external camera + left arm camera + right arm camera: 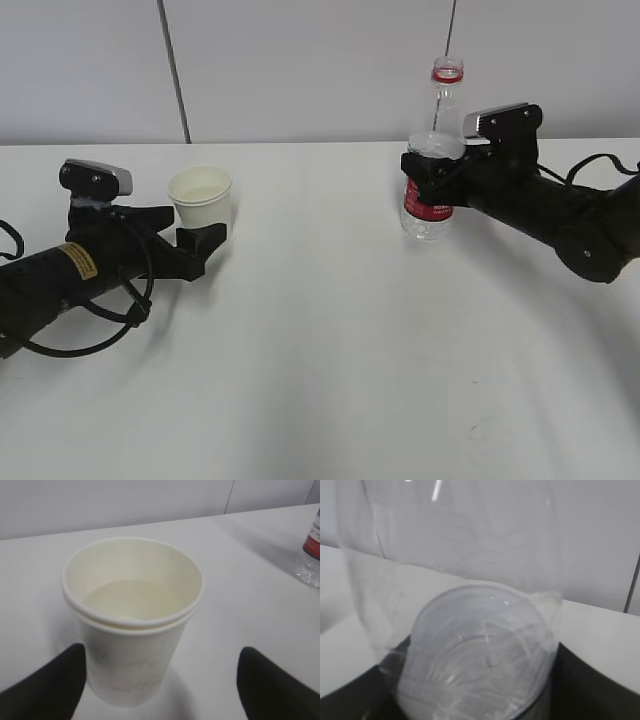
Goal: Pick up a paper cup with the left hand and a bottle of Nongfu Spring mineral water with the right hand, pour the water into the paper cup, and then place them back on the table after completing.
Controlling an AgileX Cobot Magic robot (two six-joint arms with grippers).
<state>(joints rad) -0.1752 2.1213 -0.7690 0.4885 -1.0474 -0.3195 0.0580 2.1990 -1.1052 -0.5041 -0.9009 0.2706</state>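
Observation:
The paper cup (201, 199) stands upright on the white table (320, 360), with clear water (127, 602) low inside it. My left gripper (207, 230) is open around the cup's lower part. In the left wrist view (162, 680) the left finger is at the cup (131, 630) and the right finger stands well apart. My right gripper (432, 172) is shut on the mineral water bottle (432, 150), which is upright and uncapped, with a red label and water reaching above the label. The bottle (470, 630) fills the right wrist view, between the jaws (475, 680).
A grey wall runs behind the table's far edge. Black cables trail from both arms, on the left (90, 330) and on the right (600, 165). The bottle's base also shows at the right edge of the left wrist view (311, 555).

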